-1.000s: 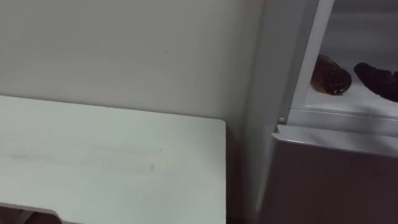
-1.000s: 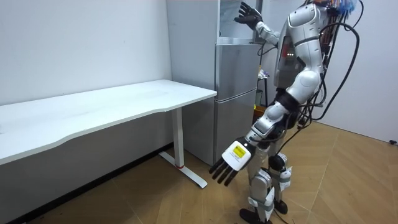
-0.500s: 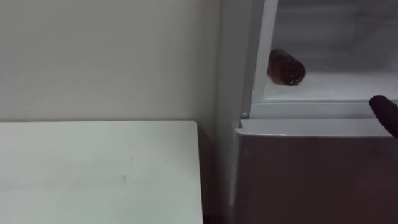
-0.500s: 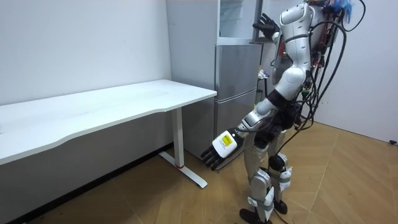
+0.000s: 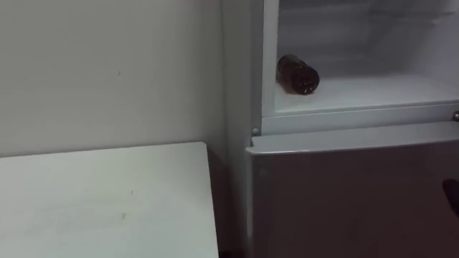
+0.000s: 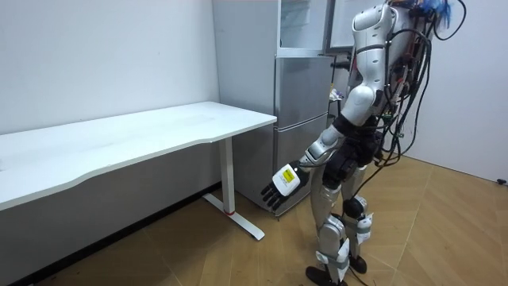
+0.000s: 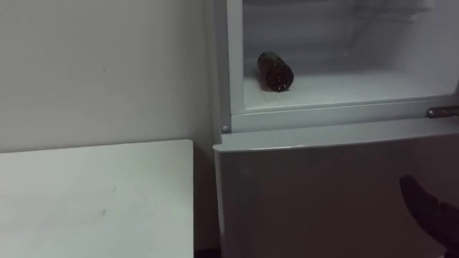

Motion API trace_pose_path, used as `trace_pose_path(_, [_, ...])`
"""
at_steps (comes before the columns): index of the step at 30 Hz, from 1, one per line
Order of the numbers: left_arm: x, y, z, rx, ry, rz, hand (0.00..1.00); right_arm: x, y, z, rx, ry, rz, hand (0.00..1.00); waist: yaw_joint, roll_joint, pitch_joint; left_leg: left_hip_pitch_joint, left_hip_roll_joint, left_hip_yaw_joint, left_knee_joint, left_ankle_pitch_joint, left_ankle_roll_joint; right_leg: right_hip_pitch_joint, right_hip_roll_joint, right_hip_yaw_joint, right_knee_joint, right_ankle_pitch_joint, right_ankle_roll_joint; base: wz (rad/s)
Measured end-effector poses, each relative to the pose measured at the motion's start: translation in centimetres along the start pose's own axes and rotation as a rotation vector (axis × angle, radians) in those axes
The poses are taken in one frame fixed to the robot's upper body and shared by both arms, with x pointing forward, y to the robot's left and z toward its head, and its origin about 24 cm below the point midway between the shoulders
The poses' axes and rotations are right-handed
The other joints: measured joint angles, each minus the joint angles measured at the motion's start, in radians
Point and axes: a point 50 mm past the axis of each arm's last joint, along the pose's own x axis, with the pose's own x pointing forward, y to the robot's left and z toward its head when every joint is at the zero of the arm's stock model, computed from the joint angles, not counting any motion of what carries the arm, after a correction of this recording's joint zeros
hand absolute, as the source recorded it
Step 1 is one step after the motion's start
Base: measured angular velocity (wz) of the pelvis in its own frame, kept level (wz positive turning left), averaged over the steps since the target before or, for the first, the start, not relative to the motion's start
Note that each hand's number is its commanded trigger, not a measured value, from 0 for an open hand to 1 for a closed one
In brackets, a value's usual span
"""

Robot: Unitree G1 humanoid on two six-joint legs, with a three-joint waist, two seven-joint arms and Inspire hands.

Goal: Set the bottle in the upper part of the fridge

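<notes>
A dark brown bottle [image 5: 297, 74] lies on its side on the white shelf of the open upper fridge [image 5: 358, 92], near the compartment's left wall; nothing holds it. The bottle [image 7: 275, 70] points its end towards me. My right hand [image 7: 430, 211] shows as dark straight fingers low at the right, in front of the grey lower fridge door [image 5: 344, 193] and well below the bottle. My left hand [image 6: 282, 184] hangs at my side with straight fingers, away from the fridge. I stand upright facing the fridge [image 6: 302, 95].
A white table [image 5: 100, 201] stands to my left, its right end close to the fridge's side. Behind it rises a plain wall [image 5: 107, 72]. In the room view the table [image 6: 143, 139] runs long to the left over a wooden floor [image 6: 444, 230].
My right hand has left the upper compartment and dropped to below the shelf, leaving the bottle lying there. The eye view has shifted towards the fridge. My left arm has swung slightly.
</notes>
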Motion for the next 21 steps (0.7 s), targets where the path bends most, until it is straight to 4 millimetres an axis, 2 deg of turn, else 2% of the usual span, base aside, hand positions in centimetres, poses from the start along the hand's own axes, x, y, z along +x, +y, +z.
trace_pose_path(4, [-0.2, 0.1, -0.5, -0.004, 0.008, -0.015, 0.0, -1.0, -1.0, -1.7, -0.084, 0.049, -0.067, 0.0, 0.0, 0.001, -0.0024, -0.012, 0.001, 0.001, -0.001, 0.0, -0.001, -0.014, 0.001, -0.002, 0.001, -0.001, -0.001, 0.0])
trace_pose_path(10, [-0.3, 0.1, -0.8, -0.04, 0.004, -0.044, 0.0, -3.2, -1.3, -5.6, -0.19, 0.205, -0.064, 0.0, -0.002, -0.005, -0.0013, 0.002, 0.0, 0.006, -0.02, -0.001, -0.002, -0.006, 0.001, -0.003, -0.001, -0.003, -0.002, 0.0])
trace_pose_path(13, [-0.4, 0.1, -1.1, -0.078, 0.021, -0.055, 0.0, -4.9, -1.6, -7.9, -0.247, 0.311, -0.045, 0.0, -0.002, -0.004, -0.0006, 0.01, -0.002, 0.005, -0.026, -0.008, -0.003, 0.007, -0.002, -0.011, -0.003, -0.01, 0.0, 0.01])
trace_pose_path(15, [-0.4, 0.0, -1.2, -0.084, 0.025, -0.056, 0.0, -6.9, -2.7, -10.4, -0.318, 0.431, -0.026, 0.0, 0.002, -0.004, -0.0007, 0.01, -0.003, 0.0, -0.026, -0.009, -0.002, 0.009, -0.003, -0.013, -0.003, -0.013, 0.002, 0.05])
trace_pose_path(18, [-0.5, -0.1, -1.3, -0.097, 0.031, -0.06, 0.0, -9.2, -3.5, -13.1, -0.397, 0.566, 0.016, 0.0, 0.006, 0.002, -0.0016, 0.01, -0.004, 0.0, -0.025, -0.011, -0.002, 0.008, -0.004, -0.013, -0.004, -0.015, 0.003, 0.0])
trace_pose_path(21, [-0.5, -0.3, -1.4, -0.109, 0.037, -0.064, 0.0, -11.5, -4.1, -15.0, -0.44, 0.69, 0.075, 0.0, 0.017, 0.003, -0.0011, 0.011, -0.004, 0.0, -0.027, -0.011, -0.002, 0.011, -0.004, -0.015, -0.004, -0.017, 0.003, 0.0])
